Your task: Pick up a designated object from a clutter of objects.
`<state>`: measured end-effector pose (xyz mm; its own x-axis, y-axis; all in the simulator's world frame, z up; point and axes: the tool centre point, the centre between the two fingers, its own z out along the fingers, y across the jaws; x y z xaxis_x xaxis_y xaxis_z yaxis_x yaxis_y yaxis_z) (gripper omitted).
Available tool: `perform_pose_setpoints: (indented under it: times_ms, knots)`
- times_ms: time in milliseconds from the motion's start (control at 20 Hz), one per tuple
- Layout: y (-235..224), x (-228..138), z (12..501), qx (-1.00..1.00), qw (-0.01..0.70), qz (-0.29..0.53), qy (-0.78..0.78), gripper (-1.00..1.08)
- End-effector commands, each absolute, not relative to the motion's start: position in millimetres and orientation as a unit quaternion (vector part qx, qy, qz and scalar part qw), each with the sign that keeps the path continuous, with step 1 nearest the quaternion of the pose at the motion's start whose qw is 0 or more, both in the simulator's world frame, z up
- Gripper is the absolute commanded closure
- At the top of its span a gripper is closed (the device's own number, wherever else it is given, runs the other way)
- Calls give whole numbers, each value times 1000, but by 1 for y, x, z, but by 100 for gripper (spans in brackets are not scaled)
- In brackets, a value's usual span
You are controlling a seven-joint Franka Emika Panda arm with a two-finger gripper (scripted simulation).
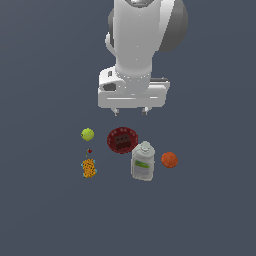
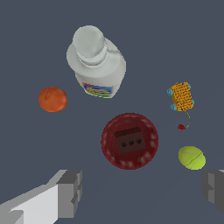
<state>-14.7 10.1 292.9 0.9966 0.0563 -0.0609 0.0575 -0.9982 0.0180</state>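
A white Panda arm hangs over a dark grey worktop, its gripper spread wide and holding nothing, poised above the far edge of a small cluster of items. In the exterior view the two fingertips sit just above the dark red dish, clear of it. The orange ball lies at the cluster's edge on the exterior view's right, just beside the white bottle but apart from it, with bare worktop open around its other sides. The bottle stands between the ball and the dish, its cap close to the dish's rim. On the exterior view's left, the yellow-green ball rests near the dish, and the orange speckled block lies below it, a tiny red bead between the two. In the wrist view the dish sits between the gripper fingers, while the orange ball lies well off to one side, left of the bottle. The yellow-green ball lies close by the other finger, the block farther out.
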Motion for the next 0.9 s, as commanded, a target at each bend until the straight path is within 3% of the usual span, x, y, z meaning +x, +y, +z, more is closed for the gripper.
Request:
perform_pose_setpoints:
  times_ms: [0, 850]
  knots:
    - [10, -15, 293, 999, 10, -30, 28, -92]
    - [10, -6, 301, 999, 13, -19, 28, -92]
